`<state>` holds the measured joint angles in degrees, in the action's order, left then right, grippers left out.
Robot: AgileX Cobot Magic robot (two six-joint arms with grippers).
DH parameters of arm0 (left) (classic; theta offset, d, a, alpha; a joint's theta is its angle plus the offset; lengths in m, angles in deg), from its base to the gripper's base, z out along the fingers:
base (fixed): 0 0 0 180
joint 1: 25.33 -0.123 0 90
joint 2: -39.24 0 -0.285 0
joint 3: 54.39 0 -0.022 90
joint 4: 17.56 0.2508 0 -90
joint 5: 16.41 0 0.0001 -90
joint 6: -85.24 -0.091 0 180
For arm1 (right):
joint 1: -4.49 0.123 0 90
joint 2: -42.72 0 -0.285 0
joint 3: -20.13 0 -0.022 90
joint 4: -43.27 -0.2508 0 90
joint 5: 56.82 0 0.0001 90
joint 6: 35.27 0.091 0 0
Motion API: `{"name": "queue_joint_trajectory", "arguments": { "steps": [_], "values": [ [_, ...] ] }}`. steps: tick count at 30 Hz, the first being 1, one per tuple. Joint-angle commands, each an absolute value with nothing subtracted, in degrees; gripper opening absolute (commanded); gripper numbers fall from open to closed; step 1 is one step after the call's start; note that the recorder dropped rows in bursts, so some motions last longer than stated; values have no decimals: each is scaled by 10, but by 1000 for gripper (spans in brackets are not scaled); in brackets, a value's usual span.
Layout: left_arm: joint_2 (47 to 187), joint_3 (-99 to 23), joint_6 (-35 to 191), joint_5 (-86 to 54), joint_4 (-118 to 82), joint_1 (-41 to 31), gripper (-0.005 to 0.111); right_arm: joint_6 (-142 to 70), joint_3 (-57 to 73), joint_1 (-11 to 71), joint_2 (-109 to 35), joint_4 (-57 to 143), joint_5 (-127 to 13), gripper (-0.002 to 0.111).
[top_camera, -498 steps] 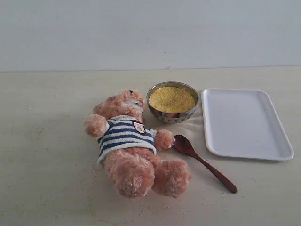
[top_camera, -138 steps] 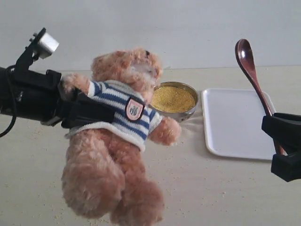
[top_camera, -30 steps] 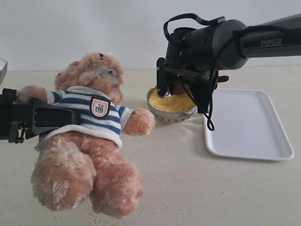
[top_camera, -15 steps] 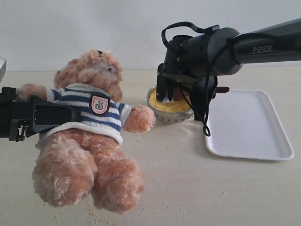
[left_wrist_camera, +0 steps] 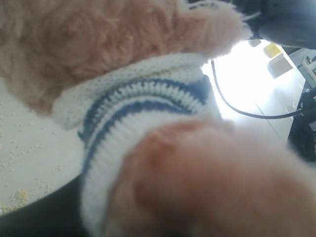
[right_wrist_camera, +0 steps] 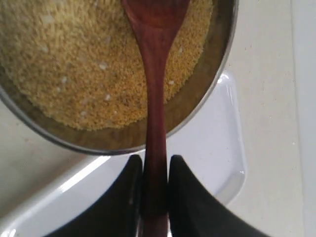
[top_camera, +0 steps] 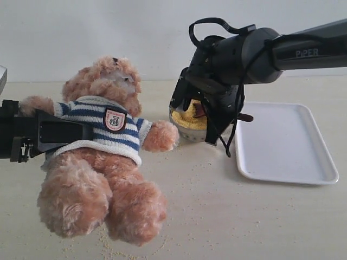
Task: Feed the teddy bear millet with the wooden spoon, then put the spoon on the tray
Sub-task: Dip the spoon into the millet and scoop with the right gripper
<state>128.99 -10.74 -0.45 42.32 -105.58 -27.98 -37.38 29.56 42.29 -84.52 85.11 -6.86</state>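
Left gripper (top_camera: 65,132): clamped across the teddy bear (top_camera: 103,135) at the striped sweater. One black finger shows over the chest; the other is hidden in the fur. The left wrist view is mostly blurred fur and sweater (left_wrist_camera: 148,98), so there's no usable look at the jaws there.

Bear is held up off the table at the left, leaning back a little, legs out front. One arm reaches toward the metal bowl (top_camera: 187,134), paw just beside it, not touching as far as I can see. Loose grains (top_camera: 108,249) are scattered on the table below its legs.

Centre: the bowl holds the millet (top_camera: 187,120), heaped and mostly hidden by the right arm in the exterior view. The right wrist view shows it clearly (right_wrist_camera: 74,64).

Right gripper (right_wrist_camera: 155,163): over the bowl, fingers (right_wrist_camera: 131,192) pinching the handle of the wooden spoon (right_wrist_camera: 154,98) from both sides. The handle crosses the bowl rim (right_wrist_camera: 217,74) and the spoon's head lies on the millet surface, its tip cut off by the frame edge. Can't tell if it's carrying grain. In the exterior view a reddish stub of the handle (top_camera: 245,117) sticks out behind the gripper (top_camera: 209,108).

Right: tray (top_camera: 282,146), flat on the table just beside the bowl. Can't tell if they touch.
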Motion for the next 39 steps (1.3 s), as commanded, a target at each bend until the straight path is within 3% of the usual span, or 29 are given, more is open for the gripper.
{"name": "queue_joint_trajectory", "arguments": {
  "steps": [1,25,39],
  "values": [
    [1285,-105,-9,436,-1071,-281,5,-353,299,423,-811,817,-90,0],
    [1285,-105,-10,438,-1077,-281,5,-429,299,426,-803,833,36,0],
    [1285,-105,-14,438,-1085,-281,5,-440,296,446,-802,896,30,0]
  ]
}}
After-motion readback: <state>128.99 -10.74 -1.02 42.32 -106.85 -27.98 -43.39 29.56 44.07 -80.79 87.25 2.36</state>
